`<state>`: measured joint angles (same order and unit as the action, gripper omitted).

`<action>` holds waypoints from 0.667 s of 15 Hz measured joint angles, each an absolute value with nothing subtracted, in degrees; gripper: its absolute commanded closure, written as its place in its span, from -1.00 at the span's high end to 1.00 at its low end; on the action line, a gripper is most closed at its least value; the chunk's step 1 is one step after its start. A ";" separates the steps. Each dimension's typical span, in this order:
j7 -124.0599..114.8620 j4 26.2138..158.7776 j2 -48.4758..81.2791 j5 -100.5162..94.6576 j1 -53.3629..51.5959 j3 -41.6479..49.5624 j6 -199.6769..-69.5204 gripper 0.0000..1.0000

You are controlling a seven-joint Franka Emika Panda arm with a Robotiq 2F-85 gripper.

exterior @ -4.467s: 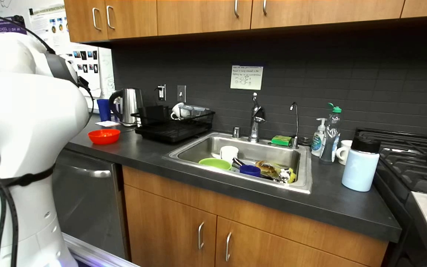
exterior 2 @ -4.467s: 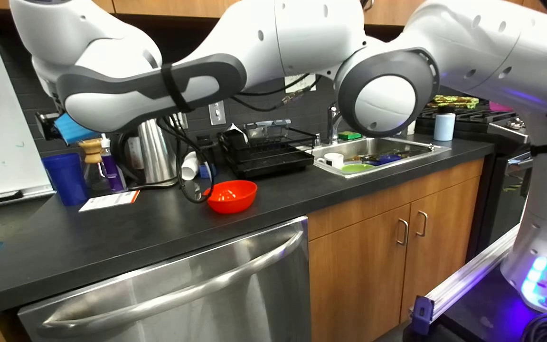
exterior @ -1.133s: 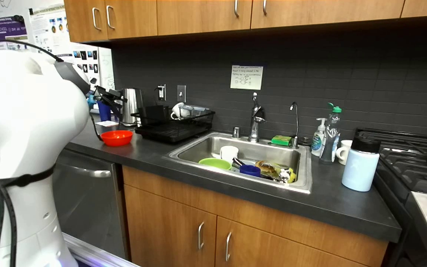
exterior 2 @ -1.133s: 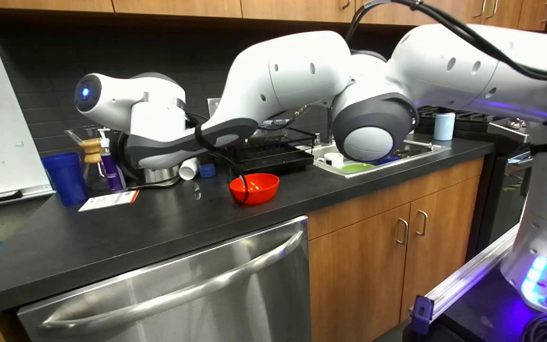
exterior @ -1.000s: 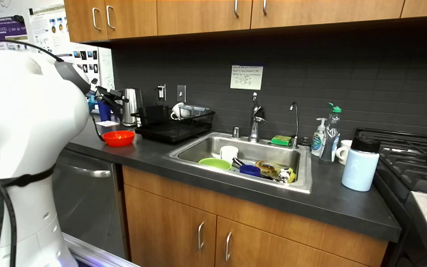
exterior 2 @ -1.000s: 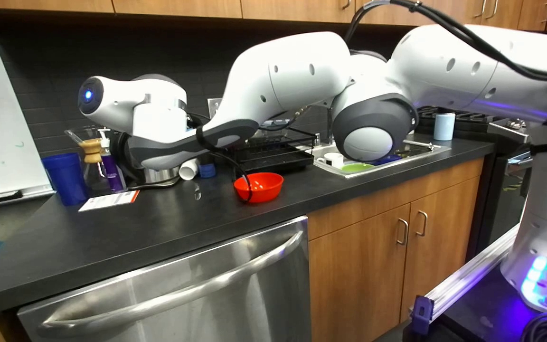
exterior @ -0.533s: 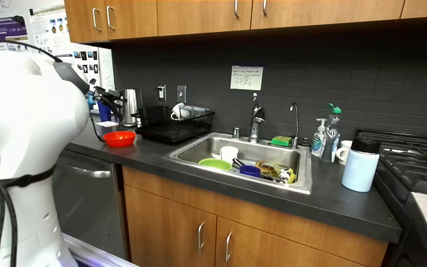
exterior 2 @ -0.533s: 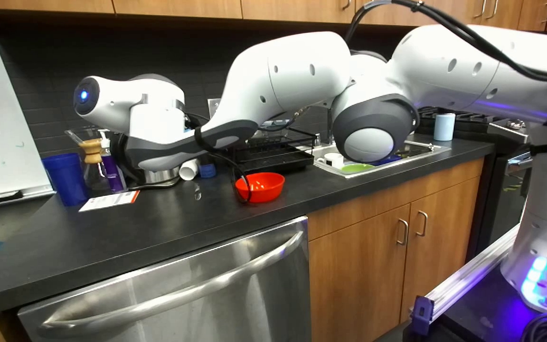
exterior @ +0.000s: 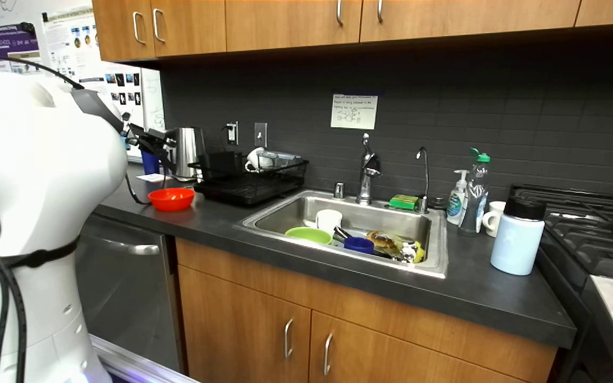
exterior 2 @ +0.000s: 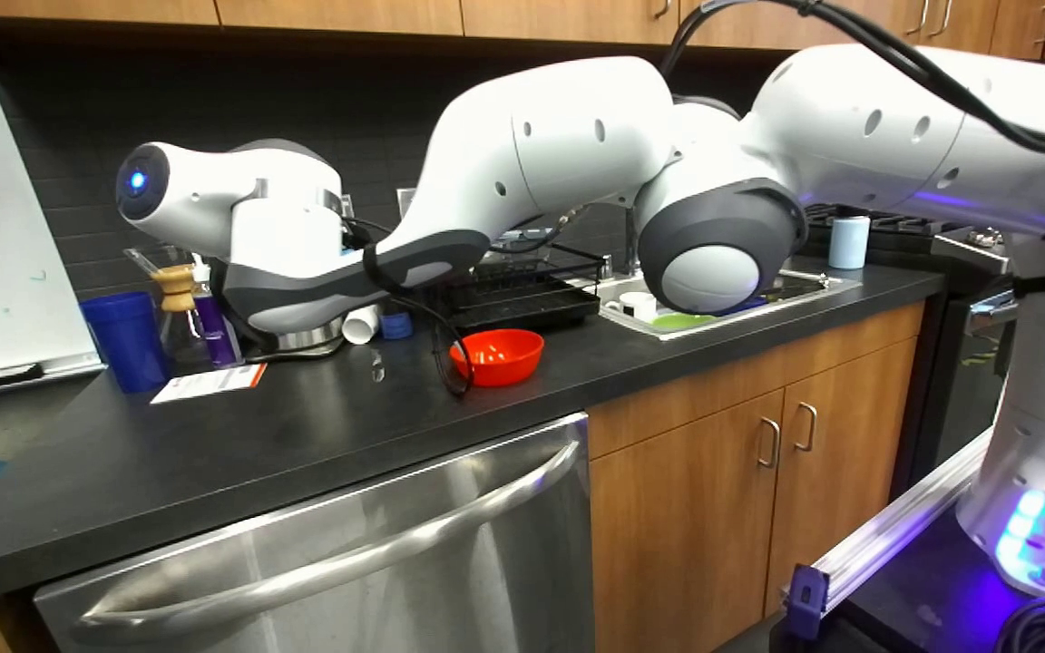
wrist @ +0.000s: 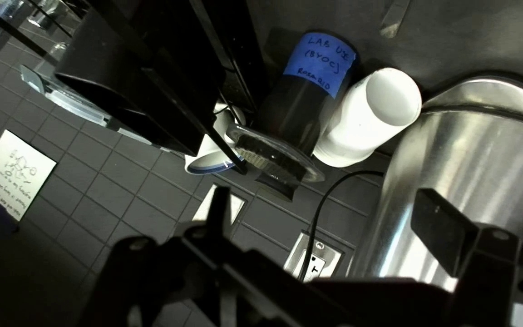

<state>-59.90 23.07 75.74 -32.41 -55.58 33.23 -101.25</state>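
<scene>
My gripper [wrist: 329, 218] is open, and nothing is held between its black fingers. In the wrist view, the steel kettle [wrist: 493, 154] lies behind the right finger, and the wall outlet [wrist: 313, 254] shows between the fingers. A white cup [wrist: 352, 129] and a dark press with blue tape [wrist: 318, 61] stand beside the kettle. In an exterior view, black gripper parts [exterior: 149, 139] show in front of the kettle [exterior: 191, 151]; whether they touch cannot be told. A red bowl [exterior: 172, 199] sits on the counter below, also seen in an exterior view [exterior 2: 500, 358] with the arm's cable hanging against it.
A black dish rack [exterior: 250, 186] stands between kettle and sink [exterior: 439, 255]. The sink holds a white mug [exterior: 329, 219], a green bowl [exterior: 309, 234] and a blue cup [exterior: 358, 244]. A blue tumbler [exterior 2: 126, 342], purple bottle [exterior 2: 217, 331] and paper card [exterior 2: 208, 383] are near the kettle.
Since 4.5 seconds ago the wrist has swung round toward the kettle, and the red bowl has slid toward the sink. Over the last half second the wrist has moved slightly away from the sink.
</scene>
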 measured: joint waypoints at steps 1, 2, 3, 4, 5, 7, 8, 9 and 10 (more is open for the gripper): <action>-59.90 23.07 75.74 -32.41 -55.80 33.22 -101.13 1.00; -59.91 23.07 75.73 -32.40 -55.95 33.22 -100.92 1.00; -59.90 23.07 75.73 -32.35 -56.01 33.19 -100.71 1.00; -59.90 23.07 75.72 -32.30 -56.02 33.16 -100.56 1.00; -59.85 23.07 75.72 -32.24 -56.00 33.11 -100.54 1.00; -59.56 23.00 75.60 -31.75 -55.88 32.61 -100.74 1.00; -59.07 22.87 75.47 -31.36 -55.84 32.20 -100.90 1.00; -58.54 22.66 75.32 -30.98 -55.78 31.66 -101.10 1.00; -57.65 22.33 75.07 -30.23 -55.65 30.86 -101.77 1.00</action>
<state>-57.65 22.33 75.07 -30.23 -55.65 30.86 -101.77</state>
